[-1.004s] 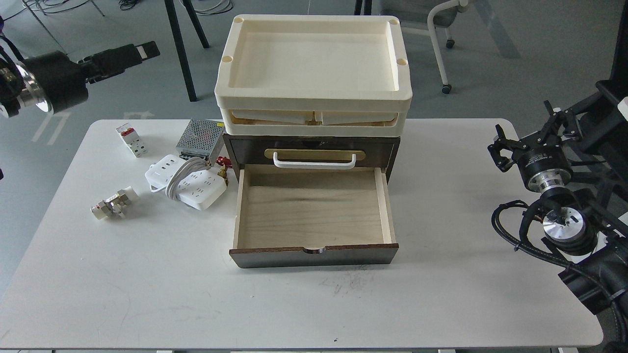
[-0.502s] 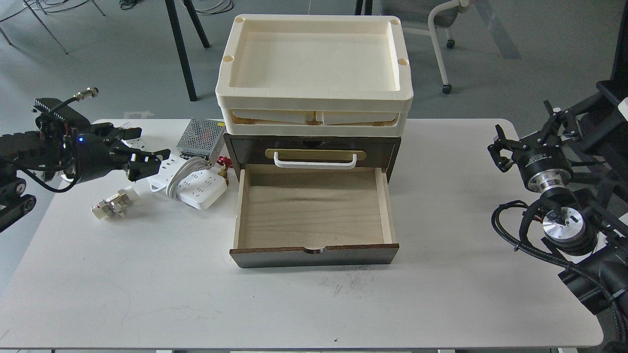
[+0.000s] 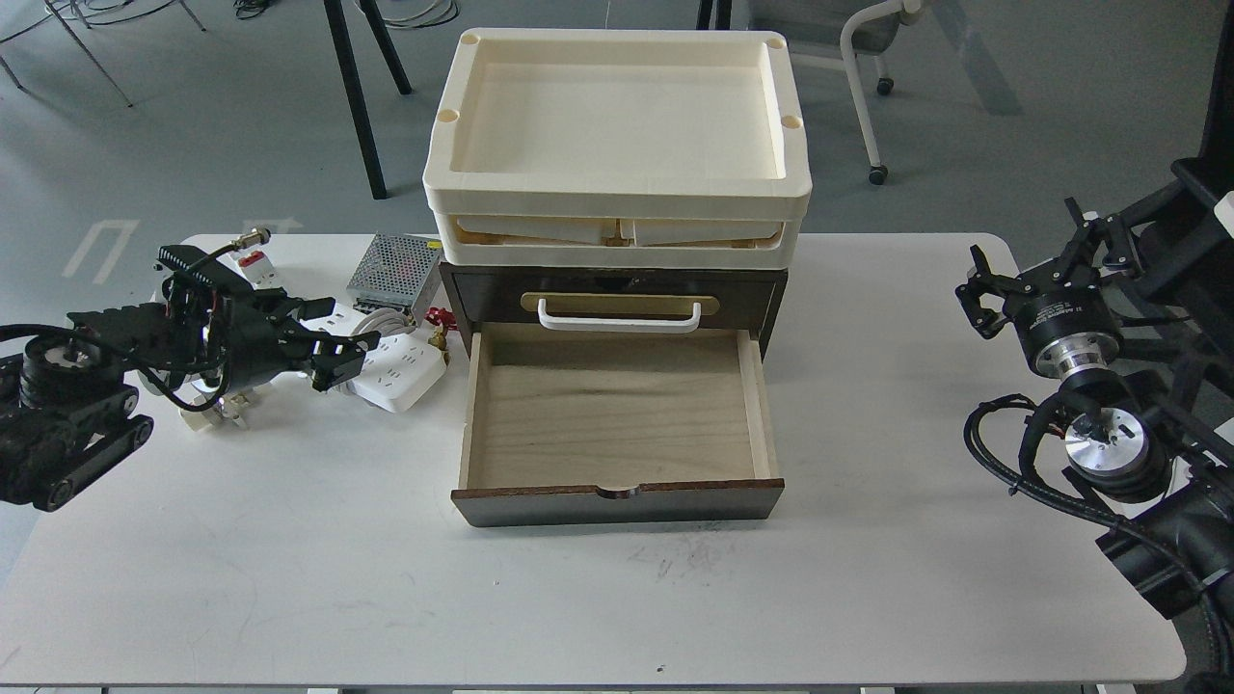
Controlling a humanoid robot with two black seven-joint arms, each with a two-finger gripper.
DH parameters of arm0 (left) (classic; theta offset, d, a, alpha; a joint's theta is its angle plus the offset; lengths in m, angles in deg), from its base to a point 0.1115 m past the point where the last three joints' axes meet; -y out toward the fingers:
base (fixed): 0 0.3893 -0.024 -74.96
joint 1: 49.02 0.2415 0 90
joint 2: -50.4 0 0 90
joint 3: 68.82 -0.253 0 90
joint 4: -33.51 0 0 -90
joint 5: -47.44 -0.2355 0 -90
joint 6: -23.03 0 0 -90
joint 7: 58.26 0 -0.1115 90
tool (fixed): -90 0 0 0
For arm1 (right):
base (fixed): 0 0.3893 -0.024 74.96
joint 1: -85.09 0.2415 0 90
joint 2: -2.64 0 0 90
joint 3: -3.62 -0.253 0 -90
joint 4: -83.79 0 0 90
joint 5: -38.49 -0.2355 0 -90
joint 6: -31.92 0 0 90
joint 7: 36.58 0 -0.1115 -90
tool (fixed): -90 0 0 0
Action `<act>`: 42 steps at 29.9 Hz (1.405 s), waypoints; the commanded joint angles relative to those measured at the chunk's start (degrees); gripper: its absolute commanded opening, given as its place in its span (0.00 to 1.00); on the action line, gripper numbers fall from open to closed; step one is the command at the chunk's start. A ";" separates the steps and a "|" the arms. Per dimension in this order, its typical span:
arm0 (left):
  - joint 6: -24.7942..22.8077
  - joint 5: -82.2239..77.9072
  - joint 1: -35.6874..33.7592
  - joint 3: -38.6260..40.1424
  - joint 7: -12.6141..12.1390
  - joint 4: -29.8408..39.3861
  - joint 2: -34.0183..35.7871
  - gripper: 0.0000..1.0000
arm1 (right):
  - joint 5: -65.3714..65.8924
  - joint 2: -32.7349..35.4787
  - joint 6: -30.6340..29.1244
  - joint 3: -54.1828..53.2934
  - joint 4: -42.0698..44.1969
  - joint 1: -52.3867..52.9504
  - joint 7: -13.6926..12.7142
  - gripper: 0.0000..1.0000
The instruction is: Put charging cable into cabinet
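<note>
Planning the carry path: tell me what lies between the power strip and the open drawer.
Head view: between the power strip and the drawer lies only a narrow strip of bare table; a small red and brass part sits just behind that gap.

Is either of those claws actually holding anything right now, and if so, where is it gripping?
Nothing is held. The left gripper is open around the charging cable's left end, not closed on it. The right gripper hangs open in the air.

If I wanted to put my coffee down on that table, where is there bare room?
The white table is bare along its front, before the open drawer, and on the right, between the cabinet and the right hand. The back left is crowded: the left hand at the charging cable, the metal box and small parts.
</note>
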 commanded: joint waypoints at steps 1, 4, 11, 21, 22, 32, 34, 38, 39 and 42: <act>0.78 0.03 0.43 0.01 -0.11 -3.31 -2.66 0.58 | 0.00 0.00 0.01 0.00 0.01 0.01 -0.01 1.00; 1.84 0.20 0.51 0.10 -0.19 -7.87 -5.47 0.56 | 0.00 0.00 0.01 -0.09 0.01 -0.08 0.08 1.00; 3.33 0.20 0.51 0.01 0.16 -13.60 -9.61 0.33 | 0.00 0.00 0.01 -0.09 0.01 0.01 0.08 1.00; 3.16 0.20 0.25 -0.16 1.18 -13.60 -9.52 0.06 | 0.00 0.18 0.01 0.00 -1.14 -0.43 0.08 1.00; 3.16 0.20 -0.01 -0.08 1.18 -13.51 -9.35 0.06 | 0.00 0.18 0.01 -0.09 -1.14 -0.43 0.08 1.00; 2.46 4.95 -2.91 0.37 1.18 -12.37 -4.69 0.05 | 0.00 0.18 0.01 -0.09 -1.14 -0.43 0.08 1.00; 2.45 4.95 -4.75 0.02 1.18 -12.37 -3.47 0.05 | 0.00 0.18 0.01 -0.09 -1.14 -0.43 0.08 1.00; 2.02 4.95 -7.21 -0.07 1.18 -12.37 -1.01 0.05 | 0.00 0.18 0.01 -0.09 -1.14 -0.43 0.08 1.00; 1.58 4.95 -8.09 0.01 1.18 -12.37 -0.48 0.05 | 0.00 0.18 0.01 -0.09 -1.14 -0.43 0.08 1.00; -0.35 5.04 -11.34 0.19 1.18 -12.37 0.67 0.05 | 0.00 0.18 0.01 -0.09 -1.14 -0.43 0.08 1.00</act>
